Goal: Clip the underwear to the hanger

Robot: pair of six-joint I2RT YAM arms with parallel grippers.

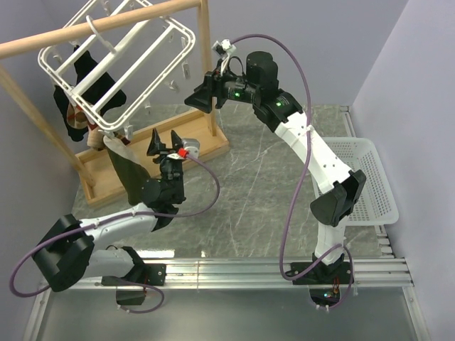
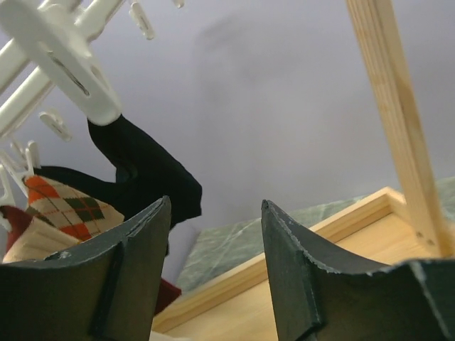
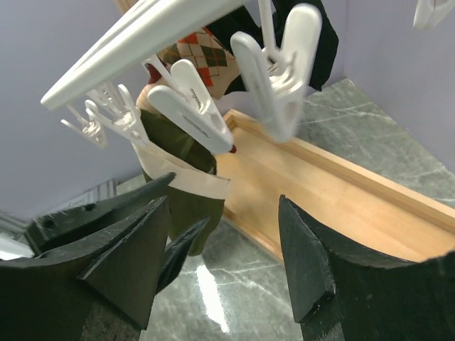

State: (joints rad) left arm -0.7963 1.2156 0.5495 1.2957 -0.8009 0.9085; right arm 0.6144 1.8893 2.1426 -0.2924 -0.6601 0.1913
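The white hanger (image 1: 117, 67) hangs tilted from the wooden rail at the upper left. Its clips (image 3: 274, 78) dangle close above my right gripper. The olive-green underwear (image 1: 125, 169), with a cream waistband, hangs down from a clip at the hanger's lower corner and also shows in the right wrist view (image 3: 186, 186). My left gripper (image 1: 164, 143) is open and empty just right of the underwear, and nothing lies between its fingers (image 2: 215, 202). My right gripper (image 1: 200, 96) is open and empty by the hanger's right edge (image 3: 224, 202). The left wrist view does not show the underwear.
A black garment with tan-red argyle patches (image 1: 85, 92) hangs on the hanger's left side (image 2: 146, 170). The wooden stand's post (image 1: 210, 78) and base tray (image 1: 163, 160) stand behind my grippers. A white mesh basket (image 1: 370, 177) sits at the right table edge.
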